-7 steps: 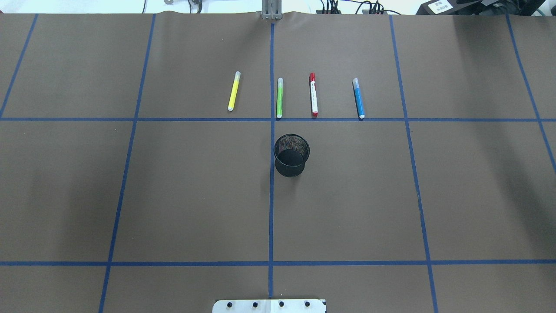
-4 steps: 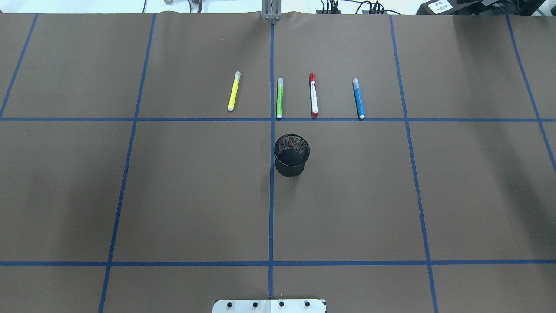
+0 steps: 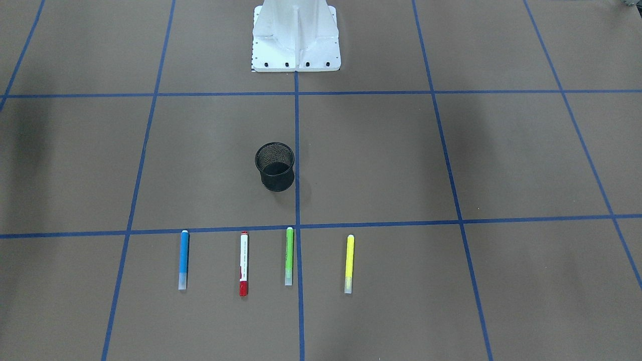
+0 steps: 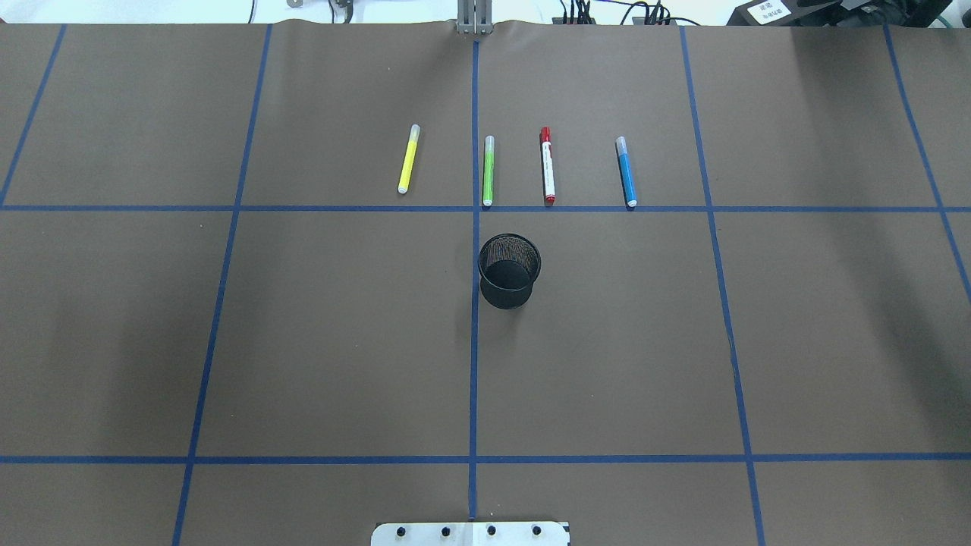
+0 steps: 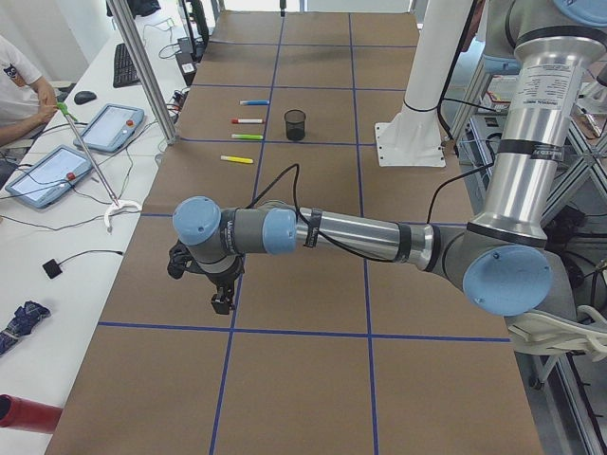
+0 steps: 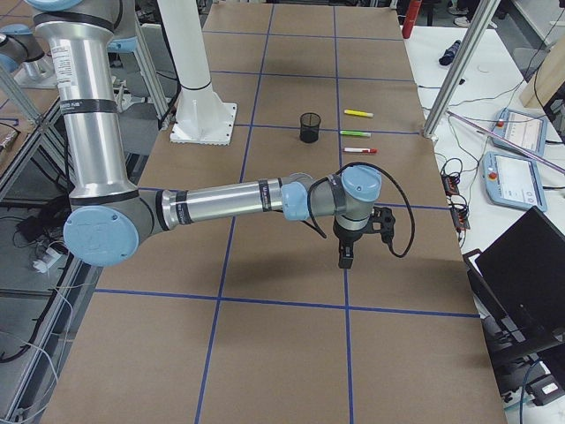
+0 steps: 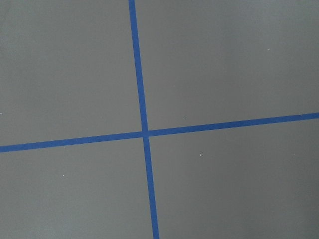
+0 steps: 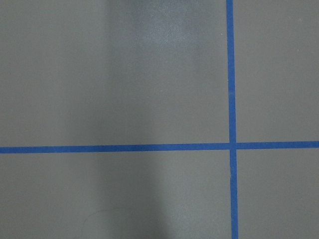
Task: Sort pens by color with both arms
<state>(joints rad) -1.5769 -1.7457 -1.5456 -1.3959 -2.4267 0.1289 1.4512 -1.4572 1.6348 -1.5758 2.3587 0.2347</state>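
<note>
Well off at 12 o'clock from left gripper (image 5: 220,301), lying 3-to-9: yellow pen (image 5: 237,159); finger opening impossible to tell.

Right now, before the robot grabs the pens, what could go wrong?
1. The green pen and the red-ended pen lie close together by the middle line; the left arm and the right arm might bump reaching there.
2. The black mesh cup stands between the base and those two; a low reach could tip it.
3. The yellow pen and the blue pen lie loose and flat; a clumsy nudge might roll them.
</note>
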